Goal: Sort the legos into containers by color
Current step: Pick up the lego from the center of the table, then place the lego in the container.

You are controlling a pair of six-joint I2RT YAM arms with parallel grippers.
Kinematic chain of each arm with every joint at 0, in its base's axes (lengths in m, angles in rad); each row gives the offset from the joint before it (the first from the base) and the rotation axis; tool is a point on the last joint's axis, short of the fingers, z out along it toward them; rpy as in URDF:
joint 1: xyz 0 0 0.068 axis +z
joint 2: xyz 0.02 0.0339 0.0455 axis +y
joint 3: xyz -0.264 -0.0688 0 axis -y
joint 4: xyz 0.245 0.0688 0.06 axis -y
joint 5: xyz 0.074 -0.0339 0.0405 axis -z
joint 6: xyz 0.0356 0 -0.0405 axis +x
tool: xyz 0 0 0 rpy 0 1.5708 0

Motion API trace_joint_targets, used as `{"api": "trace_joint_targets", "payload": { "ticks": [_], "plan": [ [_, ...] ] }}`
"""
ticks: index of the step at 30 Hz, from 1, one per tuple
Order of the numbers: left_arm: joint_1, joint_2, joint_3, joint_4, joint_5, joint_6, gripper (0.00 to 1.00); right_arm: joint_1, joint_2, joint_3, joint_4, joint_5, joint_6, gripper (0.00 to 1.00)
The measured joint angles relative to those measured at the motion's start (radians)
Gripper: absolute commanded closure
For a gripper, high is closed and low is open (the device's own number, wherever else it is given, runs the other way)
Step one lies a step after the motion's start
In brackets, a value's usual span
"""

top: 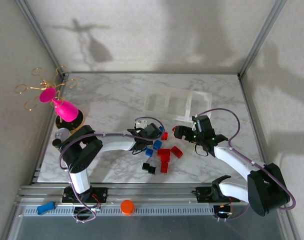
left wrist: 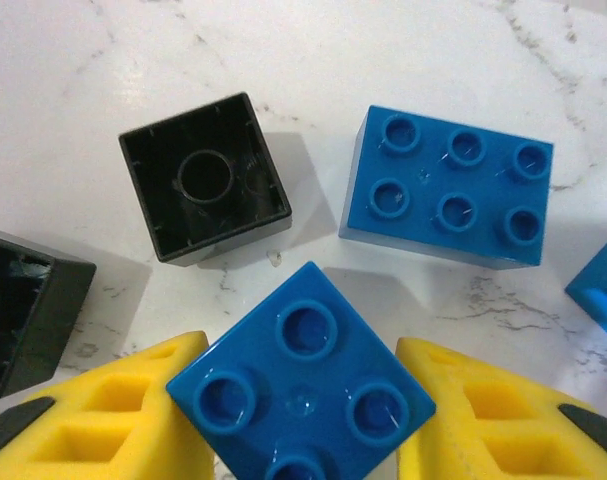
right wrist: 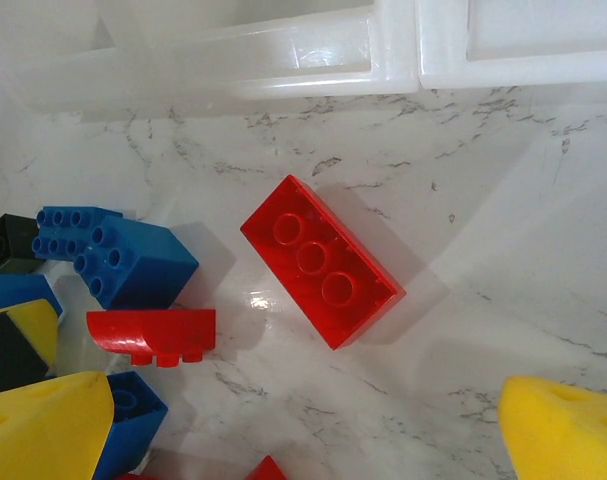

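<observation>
Left gripper [top: 152,134] is clenched on a glossy blue four-stud brick [left wrist: 301,375], its pads touching both sides. A six-stud blue [left wrist: 448,185] lies at 1 o'clock and an upturned hollow black [left wrist: 203,180] at 11. Right gripper [top: 180,132] is spread wide and empty, with a glossy red brick [right wrist: 321,262] at 12 o'clock and the white containers [right wrist: 283,60] beyond.

We see a left arm [top: 111,142] and a right arm [top: 237,161] built alike. Each has smooth white tubes between bulky black joints [top: 84,152], with thin lilac cables [top: 218,109] looping alongside. Up close, our jaws carry bright yellow pads [left wrist: 133,420] moulded with rectangular hollows and edged with dark inserts [left wrist: 13,418].
</observation>
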Motion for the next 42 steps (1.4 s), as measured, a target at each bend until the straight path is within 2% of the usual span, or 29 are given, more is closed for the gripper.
{"api": "trace_joint_targets", "payload": {
  "ticks": [3,11,13,18,24,30,35,42],
  "plan": [
    [0.000,-0.032,0.000,0.000,-0.003,0.001,0.71,-0.003,0.000,0.008,0.000,-0.003,0.000,0.01],
    [0.000,-0.120,0.013,-0.035,-0.030,0.017,0.70,-0.031,-0.002,0.031,0.000,-0.034,0.000,0.01],
    [0.000,-0.127,0.040,-0.054,-0.035,0.035,0.65,-0.044,-0.005,0.039,0.000,-0.047,0.000,0.01],
    [0.025,-0.110,0.202,-0.087,-0.049,0.102,0.68,-0.069,-0.005,0.063,0.010,-0.056,0.000,0.01],
    [0.118,0.030,0.420,-0.058,-0.034,0.178,0.71,-0.080,0.010,0.090,0.043,-0.056,0.001,0.01],
    [0.190,0.209,0.552,-0.043,0.008,0.227,0.72,-0.098,0.012,0.097,0.061,-0.055,0.000,0.01],
    [0.208,0.328,0.659,-0.037,0.044,0.256,0.71,-0.103,0.012,0.099,0.061,-0.052,0.000,0.01],
    [0.207,0.425,0.753,-0.031,0.075,0.279,0.64,-0.107,0.017,0.099,0.068,-0.052,0.000,0.01]
  ]
}}
